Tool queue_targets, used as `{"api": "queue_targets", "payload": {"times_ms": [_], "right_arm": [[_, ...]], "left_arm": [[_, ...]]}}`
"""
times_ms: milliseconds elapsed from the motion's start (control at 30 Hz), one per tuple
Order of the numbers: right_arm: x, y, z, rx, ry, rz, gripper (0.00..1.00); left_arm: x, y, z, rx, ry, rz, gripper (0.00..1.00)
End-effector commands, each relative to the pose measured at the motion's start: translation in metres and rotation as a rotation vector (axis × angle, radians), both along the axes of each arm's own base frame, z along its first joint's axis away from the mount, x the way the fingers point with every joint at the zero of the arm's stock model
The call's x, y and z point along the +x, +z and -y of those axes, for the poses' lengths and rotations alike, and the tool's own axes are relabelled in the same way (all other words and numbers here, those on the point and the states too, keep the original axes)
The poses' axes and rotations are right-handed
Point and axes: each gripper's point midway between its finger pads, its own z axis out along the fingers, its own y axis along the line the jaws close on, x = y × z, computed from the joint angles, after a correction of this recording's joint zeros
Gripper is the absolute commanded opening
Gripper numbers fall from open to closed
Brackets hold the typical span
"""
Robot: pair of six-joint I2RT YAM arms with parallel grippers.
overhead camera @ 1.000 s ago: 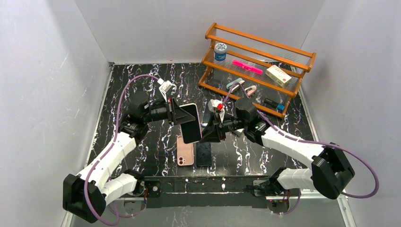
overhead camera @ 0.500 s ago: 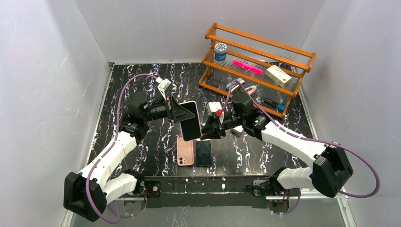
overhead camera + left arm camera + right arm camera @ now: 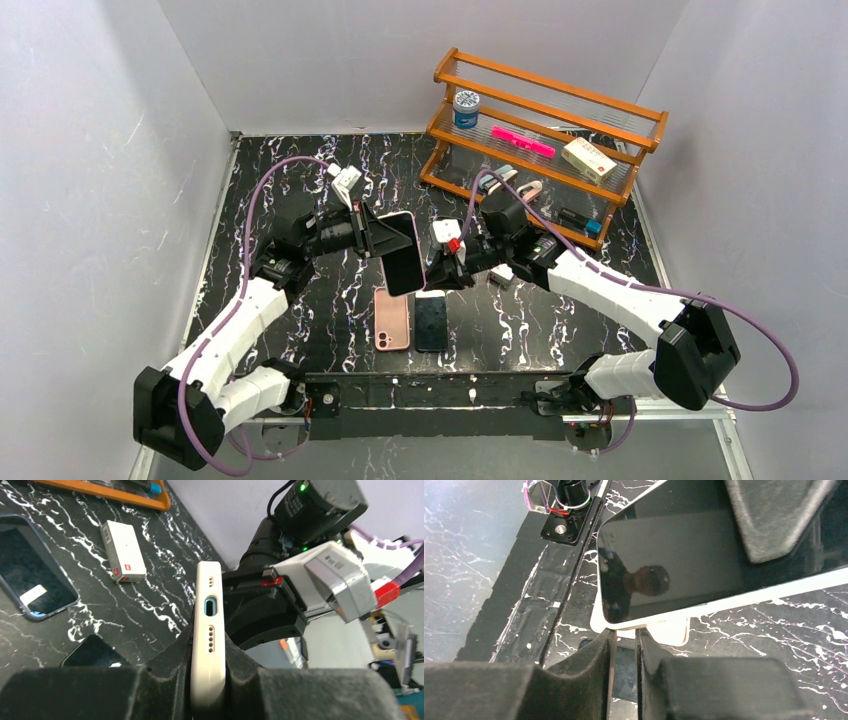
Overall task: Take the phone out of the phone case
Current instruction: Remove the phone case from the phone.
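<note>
Arms: white shells, blk joints, purple cables.

A robotics lab test cell is indicated: a black marbled table is enclosed by plain white panel walls, a cabled left arm and right arm are bolted at 6 o'clock, and a wooden rack of small props is set at 1 o'clock.

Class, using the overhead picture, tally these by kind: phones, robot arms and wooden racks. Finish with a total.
Phones: 3 (cased phone in the left claw, two dark phones)
Robot arms: 2 (left arm, right arm)
Wooden racks: 1
Total: 6
</note>
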Motion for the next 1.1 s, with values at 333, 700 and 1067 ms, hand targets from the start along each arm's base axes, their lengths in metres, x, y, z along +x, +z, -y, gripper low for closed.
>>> {"api": "queue_targets", "payload": {"times_ms": [333,700,1067], "right_arm": [[-0.014,0.032,0.002,0.081,-0.031,-0.163,0.66],[-0.01,0.029,-0.01,0.07,-0.006,-0.241,0.62],[-0.012,0.034,-0.011,0.063,0.015,-0.251,0.57]], "left_arm": [[-0.021,0.028,-0.002,0.073,-0.077,0.266,0.0],[-0.03,0.046,0.002,-0.015,-0.115,0.3,0.0],[-0.03,0.04,0.002,-0.005,-0.128,0.309,0.0]]}}
